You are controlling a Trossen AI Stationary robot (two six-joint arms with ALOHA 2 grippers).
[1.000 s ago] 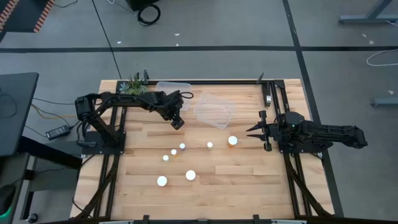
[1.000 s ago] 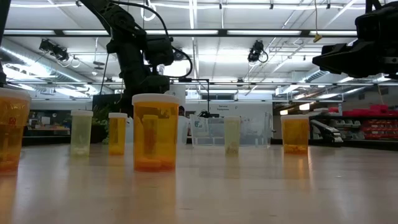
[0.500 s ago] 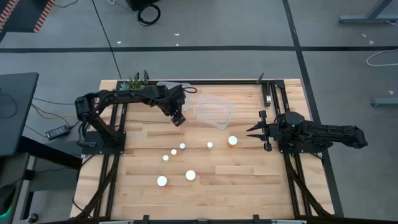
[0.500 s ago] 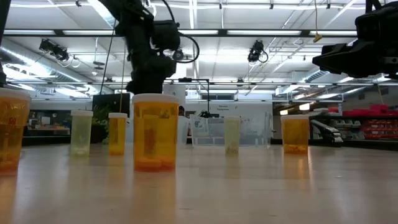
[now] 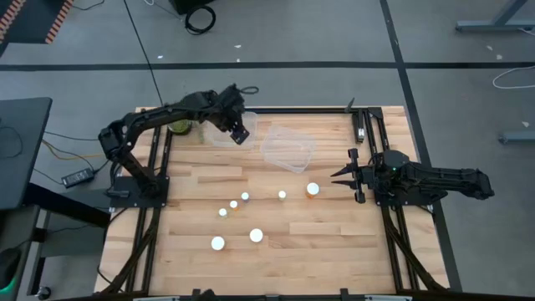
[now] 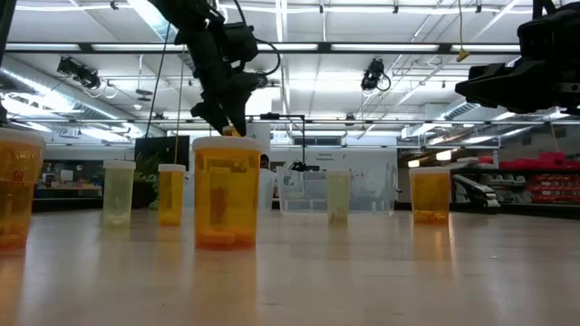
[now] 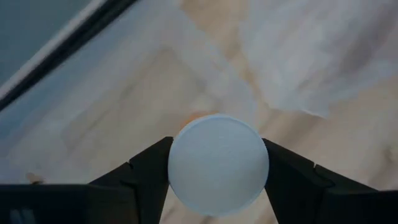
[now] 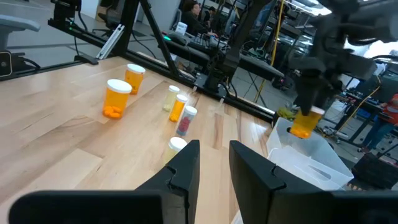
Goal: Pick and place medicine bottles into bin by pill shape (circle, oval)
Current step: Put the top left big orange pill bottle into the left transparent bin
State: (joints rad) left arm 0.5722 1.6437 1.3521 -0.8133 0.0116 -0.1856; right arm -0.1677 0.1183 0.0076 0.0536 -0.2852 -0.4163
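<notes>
My left gripper (image 5: 242,134) is shut on a small orange medicine bottle with a white cap (image 7: 217,163). It holds the bottle in the air over the left clear bin (image 5: 219,134) at the table's far side. The right wrist view shows this bottle (image 8: 304,122) hanging above the bin (image 8: 314,155). Several more orange bottles stand upright on their bases mid-table, among them a bigger one (image 5: 313,189) and a smaller one (image 5: 282,195). My right gripper (image 5: 350,177) waits open and empty at the table's right side. My left gripper pinches the bottle at its top, one finger on each side of the round white cap's rim (image 7: 175,163). The fingers come from above, pointing down. The bottle hangs upright below them, its orange body (image 8: 304,124) lifted clear above the bin.
A second clear bin (image 5: 290,149) lies to the right of the first. A small green plant (image 5: 180,127) stands at the far left corner. The standing bottles spread from the table's middle (image 5: 245,197) toward its near side (image 5: 217,243). Bare wood lies near my right gripper.
My left gripper has carried the bottle toward the table's far edge, from beside the bins to above the left clear bin, and has stayed shut on it. The bottle has stayed upright and risen clear of the table.
</notes>
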